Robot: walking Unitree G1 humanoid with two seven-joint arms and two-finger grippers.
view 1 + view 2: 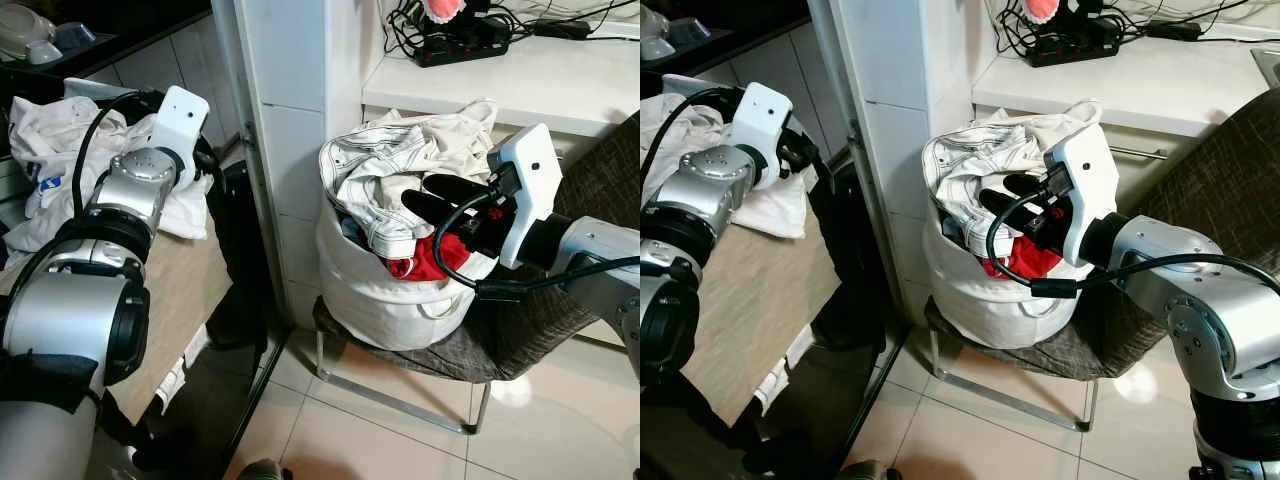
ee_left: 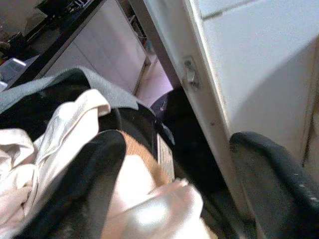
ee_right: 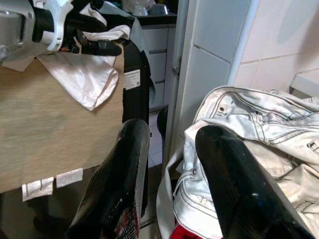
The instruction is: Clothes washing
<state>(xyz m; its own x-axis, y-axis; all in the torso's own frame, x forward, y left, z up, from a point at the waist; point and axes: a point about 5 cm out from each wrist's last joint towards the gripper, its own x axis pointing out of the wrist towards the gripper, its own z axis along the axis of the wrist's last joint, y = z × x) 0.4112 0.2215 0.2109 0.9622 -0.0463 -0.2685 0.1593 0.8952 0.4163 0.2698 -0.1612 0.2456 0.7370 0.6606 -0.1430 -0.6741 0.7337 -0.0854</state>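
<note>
A white fabric laundry basket (image 1: 380, 300) stands on a chair (image 1: 510, 330), stuffed with a white denim jacket (image 1: 380, 160) and a red garment (image 1: 430, 255). My right gripper (image 1: 416, 192) hovers just over the jacket, open, with nothing between its fingers (image 3: 124, 174). On my left, a crumpled white garment (image 1: 40, 140) lies on a tan-covered surface (image 1: 180, 290). My left gripper (image 3: 97, 35) reaches to that garment's right edge. It is open, and white cloth (image 2: 60, 144) drapes against one finger (image 2: 84, 184).
A white tiled pillar (image 1: 290, 120) separates the tan surface from the chair, with a dark narrow gap (image 1: 235, 260) beside it. A white shelf (image 1: 540, 80) with a power strip (image 1: 460, 45) sits behind the basket. Dishes (image 1: 30, 40) stand at the far left.
</note>
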